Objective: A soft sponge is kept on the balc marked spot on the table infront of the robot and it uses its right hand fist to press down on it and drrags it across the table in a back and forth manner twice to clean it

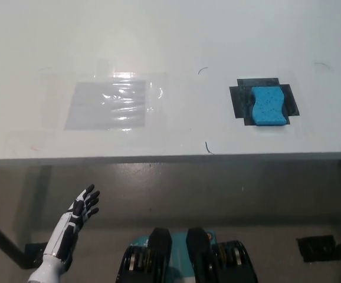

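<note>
Head view, 1 frame, looking steeply down onto a white table (170, 35) and the grey floor below its near edge.

Item 1: blue sponge (269, 106), waisted outline, lying flat at the right of the frame on a black marked spot (240, 101). The sponge covers the middle and right of the mark and overhangs its lower edge slightly. Nothing touches it.

Item 2: clear taped film patch (107, 105), glossy and wrinkled, left of centre on the table, well apart from the sponge.

Item 3: thin pen-like curved marks, 1 just above and 1 just below the gap between the patch and the sponge.

Item 4: left hand (83, 203), white with dark fingers, lower left of the frame below the table edge, fingers spread apart, holding nothing, at rest.

Item 5: right hand: not in the frame, so its state cannot be told.

Status, as a judgement: pressing and dragging not yet begun; the sponge sits on its mark.

Risks, as a judgement: the sponge lies close to the near table edge, so a fist landing off centre could tip it or push it over the edge. Too little downward pressure and the fist would slide over the soft sponge and leave it behind. A stroke toward the left could catch the film's wrinkled edge.
</note>
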Robot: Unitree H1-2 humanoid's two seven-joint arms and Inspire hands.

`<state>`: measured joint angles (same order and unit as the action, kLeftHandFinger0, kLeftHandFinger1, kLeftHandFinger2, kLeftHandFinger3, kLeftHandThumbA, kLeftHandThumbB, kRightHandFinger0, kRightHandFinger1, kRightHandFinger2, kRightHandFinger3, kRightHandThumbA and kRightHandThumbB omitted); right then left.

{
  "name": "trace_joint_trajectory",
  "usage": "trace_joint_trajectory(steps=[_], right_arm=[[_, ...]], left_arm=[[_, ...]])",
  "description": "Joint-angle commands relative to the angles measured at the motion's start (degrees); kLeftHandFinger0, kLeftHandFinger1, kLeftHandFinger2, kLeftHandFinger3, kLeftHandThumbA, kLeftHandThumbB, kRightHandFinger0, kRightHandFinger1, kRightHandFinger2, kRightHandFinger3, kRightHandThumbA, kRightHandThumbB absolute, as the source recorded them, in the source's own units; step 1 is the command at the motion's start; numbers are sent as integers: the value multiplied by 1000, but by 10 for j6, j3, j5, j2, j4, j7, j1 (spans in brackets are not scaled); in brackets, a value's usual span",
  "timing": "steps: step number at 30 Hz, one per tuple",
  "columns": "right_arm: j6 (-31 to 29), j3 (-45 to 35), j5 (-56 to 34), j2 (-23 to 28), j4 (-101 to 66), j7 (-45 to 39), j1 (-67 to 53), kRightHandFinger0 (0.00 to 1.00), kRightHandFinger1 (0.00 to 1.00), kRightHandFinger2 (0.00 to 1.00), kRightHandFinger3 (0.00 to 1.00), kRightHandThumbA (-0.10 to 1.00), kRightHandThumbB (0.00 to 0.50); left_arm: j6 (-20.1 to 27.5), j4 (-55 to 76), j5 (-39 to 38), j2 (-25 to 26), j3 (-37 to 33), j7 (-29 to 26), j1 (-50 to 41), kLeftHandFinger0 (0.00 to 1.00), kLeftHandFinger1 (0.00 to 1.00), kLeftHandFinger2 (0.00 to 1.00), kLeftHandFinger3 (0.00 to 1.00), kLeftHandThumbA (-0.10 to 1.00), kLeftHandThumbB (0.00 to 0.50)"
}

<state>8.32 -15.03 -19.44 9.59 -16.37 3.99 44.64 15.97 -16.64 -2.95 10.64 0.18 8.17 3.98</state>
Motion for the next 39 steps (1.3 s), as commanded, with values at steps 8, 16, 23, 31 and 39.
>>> trace_joint_trajectory(steps=[8, 16, 23, 31, 39], right_arm=[[6, 25, -26, -10, 161, -23, 93, 0, 0, 0, 0, 1000, 224], [-110, 25, 6, 4, 512, -44, 205, 0, 0, 0, 0, 1000, 167], [-176, 37, 22, 0, 755, -38, 264, 0, 0, 0, 0, 1000, 158], [-190, 25, 9, -12, 900, -39, 268, 0, 0, 0, 0, 1000, 217], [-189, 5, 1, -10, 967, -47, 233, 0, 0, 0, 0, 1000, 178]], left_arm=[[22, 14, -6, 1, 8, 2, -2, 1000, 1000, 1000, 1000, 1000, 500], [26, 12, -6, 1, 9, 2, -3, 1000, 1000, 1000, 1000, 1000, 500], [19, 19, -4, 1, 9, 0, -10, 1000, 1000, 1000, 1000, 1000, 500], [24, 27, -13, -2, 12, 1, -25, 1000, 1000, 1000, 1000, 1000, 500], [27, 20, -12, -1, 10, 5, -17, 1000, 1000, 1000, 1000, 1000, 500]])
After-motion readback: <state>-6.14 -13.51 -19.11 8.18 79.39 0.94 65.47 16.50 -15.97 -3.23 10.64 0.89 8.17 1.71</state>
